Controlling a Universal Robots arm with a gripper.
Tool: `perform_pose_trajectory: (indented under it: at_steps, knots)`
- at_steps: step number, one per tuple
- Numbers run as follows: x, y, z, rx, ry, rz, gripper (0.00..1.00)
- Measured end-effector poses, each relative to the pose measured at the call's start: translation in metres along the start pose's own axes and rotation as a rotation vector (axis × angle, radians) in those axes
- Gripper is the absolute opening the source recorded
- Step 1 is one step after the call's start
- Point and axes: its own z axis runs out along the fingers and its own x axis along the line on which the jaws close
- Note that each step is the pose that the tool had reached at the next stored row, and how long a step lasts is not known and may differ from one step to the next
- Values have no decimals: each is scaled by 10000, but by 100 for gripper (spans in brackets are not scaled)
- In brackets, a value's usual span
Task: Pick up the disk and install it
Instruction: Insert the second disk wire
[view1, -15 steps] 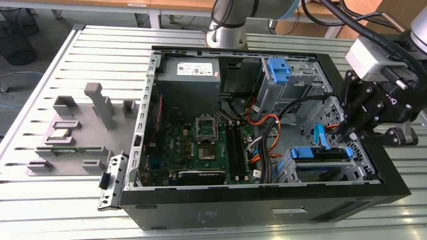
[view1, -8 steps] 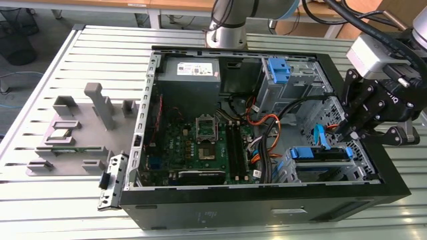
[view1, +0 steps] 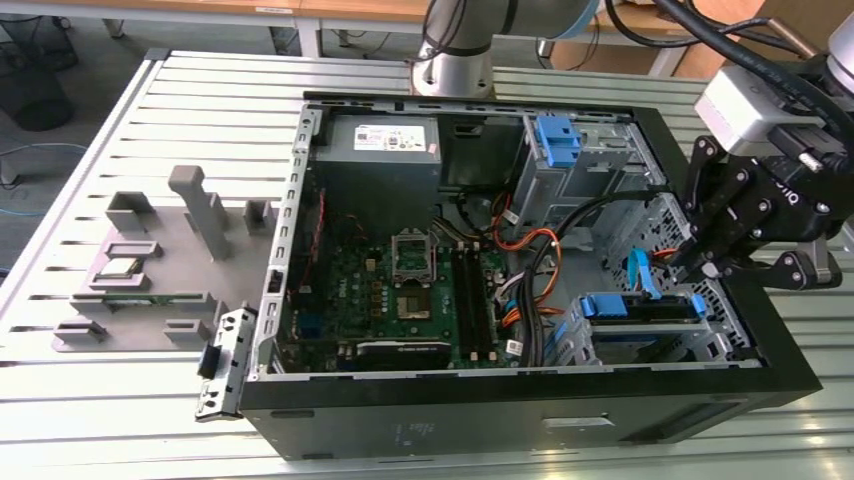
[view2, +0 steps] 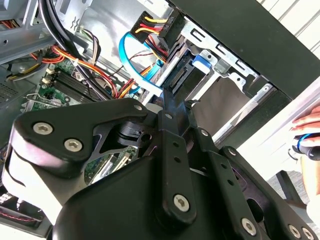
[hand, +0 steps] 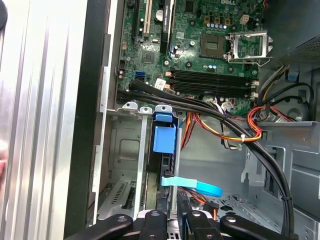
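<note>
Claw (view1: 710, 262) empty, fingers nearly together; just above the seated disk (view1: 643, 308)

A matt black metal computer case (view1: 534, 420) lies on a ribbed, pale grey metal table (view1: 80, 190). Inside it, at 7 o'clock, sits a green circuit board (view1: 414, 290); at 4 o'clock, the disk (view1: 641, 308) in glossy blue plastic. The gripper (view1: 721, 262) is matt black metal.

The arm (view1: 461, 45) was silver-grey with a ribbed base joint. Thick black cables (view1: 727, 45) ran to a white wrist block (view1: 754, 105). The gripper (view1: 727, 265) was matte black, its linkages studded with silver screws (view2: 181, 202).
</note>
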Motion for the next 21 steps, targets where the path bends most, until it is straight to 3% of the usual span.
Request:
perform_pose_trajectory:
  at_steps: [21]
  knots:
    - [-2, 2, -47, 0, 1, 0, 23]
